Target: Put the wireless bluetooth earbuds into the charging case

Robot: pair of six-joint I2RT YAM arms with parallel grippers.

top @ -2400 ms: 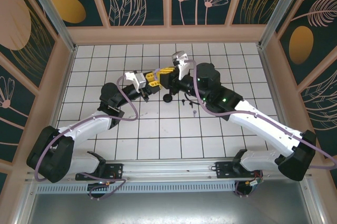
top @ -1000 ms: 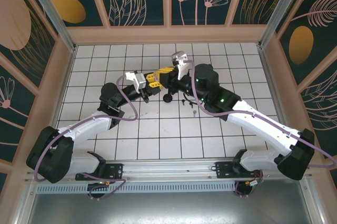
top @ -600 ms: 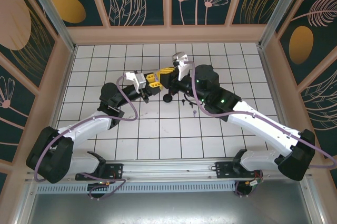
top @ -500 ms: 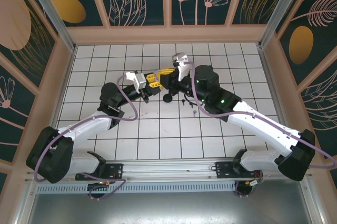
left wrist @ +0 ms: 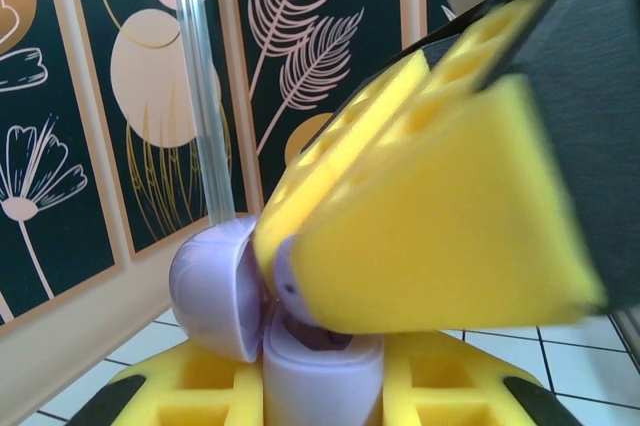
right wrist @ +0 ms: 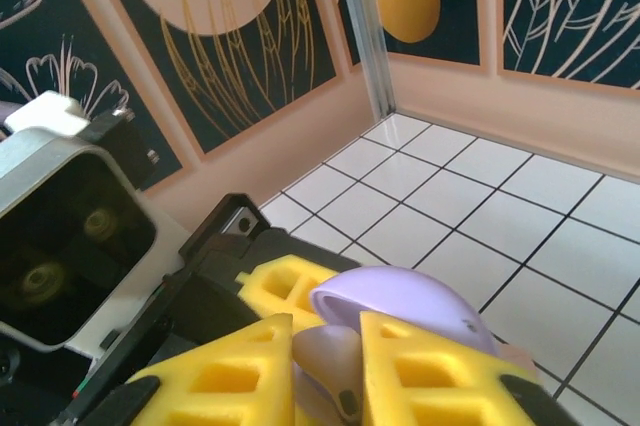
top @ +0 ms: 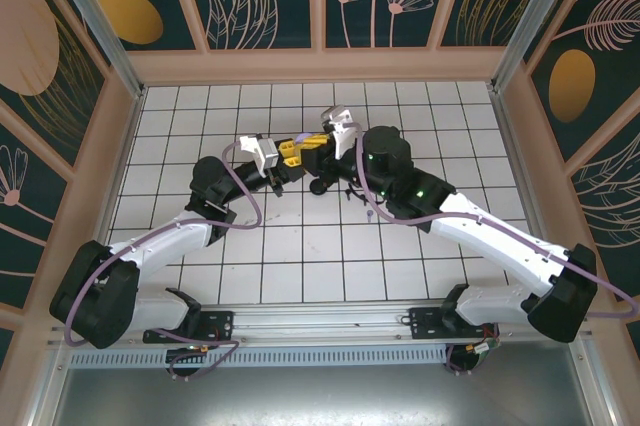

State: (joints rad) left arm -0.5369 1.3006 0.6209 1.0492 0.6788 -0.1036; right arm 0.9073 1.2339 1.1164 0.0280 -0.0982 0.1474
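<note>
Meeting at the lilac case (left wrist: 320,366) above the white-tiled table (top: 200,116), with the left arm (top: 165,236) stretched in from the case's left and the right arm (top: 480,231) from its right, as seen from overhead.

Clamped on the case's lower half from both sides by the yellow pads of the left gripper (top: 288,153), and held upright in the air, clear of the tiles.

Poised at the case's open mouth from the opposite side, the right gripper (right wrist: 327,341), yellow fingers a little apart with lilac showing in the gap. Cannot tell whether gripping or let go.

Standing open and tilted back beside the case's base, the domed lilac lid (right wrist: 400,306), seen just behind the right gripper's fingers in the right wrist view.

Resting on the tiles just near-side of the lilac case, toward the arms' bases, a round black case (top: 318,186).

Tucked between the right gripper's fingers at the lilac case's mouth, a small lilac piece (right wrist: 322,351). Bud or part of the case, cannot tell.

Lying on the tiles to the right of the lilac case and nearer the bases, small black buds (top: 350,191), too small to count. Farther from the lilac case in the same direction, one tiny pale bud (top: 370,214), alone on a tile.
</note>
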